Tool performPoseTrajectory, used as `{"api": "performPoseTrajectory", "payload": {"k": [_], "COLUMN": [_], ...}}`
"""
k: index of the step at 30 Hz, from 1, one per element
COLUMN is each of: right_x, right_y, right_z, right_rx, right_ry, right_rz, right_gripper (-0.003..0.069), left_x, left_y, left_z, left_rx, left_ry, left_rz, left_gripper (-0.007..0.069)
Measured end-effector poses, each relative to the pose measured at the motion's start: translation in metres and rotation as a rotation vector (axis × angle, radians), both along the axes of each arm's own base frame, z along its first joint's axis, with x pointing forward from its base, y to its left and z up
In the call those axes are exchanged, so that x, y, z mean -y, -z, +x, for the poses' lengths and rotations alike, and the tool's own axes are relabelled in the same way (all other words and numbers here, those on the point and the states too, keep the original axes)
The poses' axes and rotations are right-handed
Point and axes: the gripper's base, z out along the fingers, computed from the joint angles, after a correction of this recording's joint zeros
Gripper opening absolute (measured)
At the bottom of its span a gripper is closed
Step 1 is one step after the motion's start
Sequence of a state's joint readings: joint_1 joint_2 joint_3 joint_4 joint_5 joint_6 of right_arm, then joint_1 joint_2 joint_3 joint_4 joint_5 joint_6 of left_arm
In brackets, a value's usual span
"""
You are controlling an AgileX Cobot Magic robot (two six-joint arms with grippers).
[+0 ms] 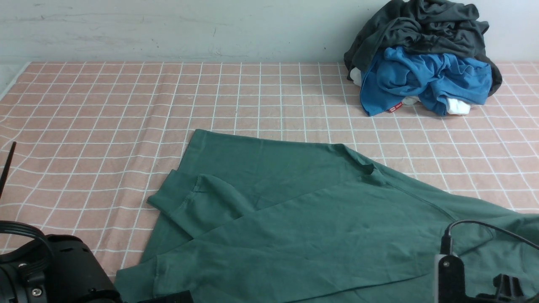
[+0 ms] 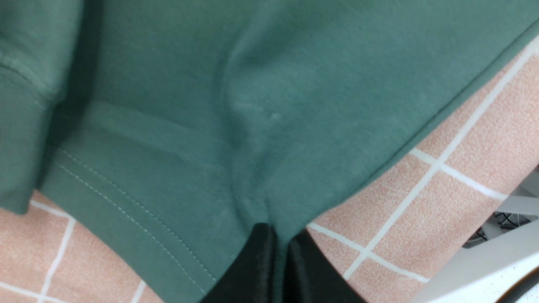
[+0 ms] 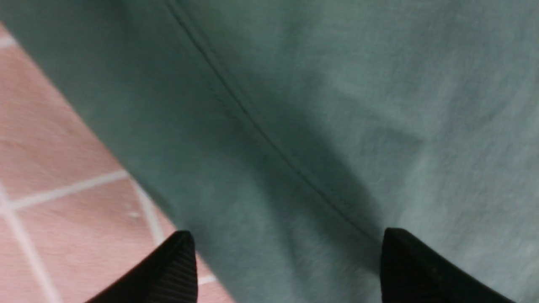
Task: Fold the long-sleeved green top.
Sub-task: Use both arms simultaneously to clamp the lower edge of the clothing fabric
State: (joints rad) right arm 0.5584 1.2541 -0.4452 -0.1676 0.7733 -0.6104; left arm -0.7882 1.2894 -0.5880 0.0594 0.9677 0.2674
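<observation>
The green long-sleeved top [image 1: 294, 210] lies spread over the near half of the table, with one sleeve folded across its body and the cuff [image 1: 168, 202] toward the left. My left gripper [image 2: 280, 235] is shut on a pinch of the top's fabric [image 2: 252, 126] near its stitched hem, at the garment's near left corner. Over the top [image 3: 337, 105] at its near right side, beside a seam, my right gripper [image 3: 288, 240] stands open with both fingertips apart and nothing between them. Only the arm bodies show in the front view, at the bottom left [image 1: 50, 269] and bottom right [image 1: 454, 273].
A pink checked cloth [image 1: 105, 118] covers the table. A pile with a dark grey garment [image 1: 421, 29] and a bright blue garment [image 1: 425, 80] sits at the back right against the wall. A thin black rod [image 1: 7, 168] stands at the left edge.
</observation>
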Motion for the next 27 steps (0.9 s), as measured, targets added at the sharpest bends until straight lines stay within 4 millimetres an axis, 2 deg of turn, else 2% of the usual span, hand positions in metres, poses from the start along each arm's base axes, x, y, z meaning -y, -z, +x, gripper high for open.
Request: {"api": "performPoseTrajectory", "payload": {"k": [5,8,13,17,18,19,20,22,24,27], "right_x": [0.0,-0.001,-0.001,-0.003,-0.003,-0.004,-0.004,-0.005,-0.005,-0.005], "right_y": [0.01,0.011,0.011,0.012,0.012,0.012,0.012,0.012,0.012,0.01], "right_z": [0.007,0.007,0.008,0.01,0.01,0.011,0.011,0.012,0.012,0.014], "right_rx": [-0.006,-0.009,-0.005,0.016,0.017,0.025,0.027,0.033,0.036,0.034], "right_ry": [-0.117,-0.124,-0.126,-0.135,-0.135,-0.138,-0.138,-0.14,-0.143,-0.142], "right_rz": [-0.072,-0.076,-0.069,-0.054,-0.054,-0.046,-0.045,-0.041,-0.042,-0.047], "right_gripper": [0.0497,0.0479,0.0402,0.0253,0.0245,0.0171,0.0162,0.0055,0.0011,0.0005], "left_x": [0.0,0.0,0.0,0.0,0.001,0.001,0.001,0.001,0.001,0.003], "left_y": [0.0,0.0,0.0,0.0,0.0,0.0,0.0,0.0,0.0,-0.002], "left_z": [0.0,0.0,0.0,0.0,0.0,0.001,0.001,0.001,0.001,0.002], "left_rx": [0.0,0.0,0.002,0.004,0.005,0.007,0.007,0.009,0.011,0.017], "left_ry": [0.0,0.0,0.0,0.0,0.0,0.0,0.0,0.0,-0.001,-0.002], "left_rz": [0.0,0.0,-0.002,-0.005,-0.006,-0.008,-0.008,-0.011,-0.015,-0.021], "left_gripper": [0.0006,0.0006,0.0006,0.0006,0.0006,0.0006,0.0006,0.0006,0.0006,0.0006]}}
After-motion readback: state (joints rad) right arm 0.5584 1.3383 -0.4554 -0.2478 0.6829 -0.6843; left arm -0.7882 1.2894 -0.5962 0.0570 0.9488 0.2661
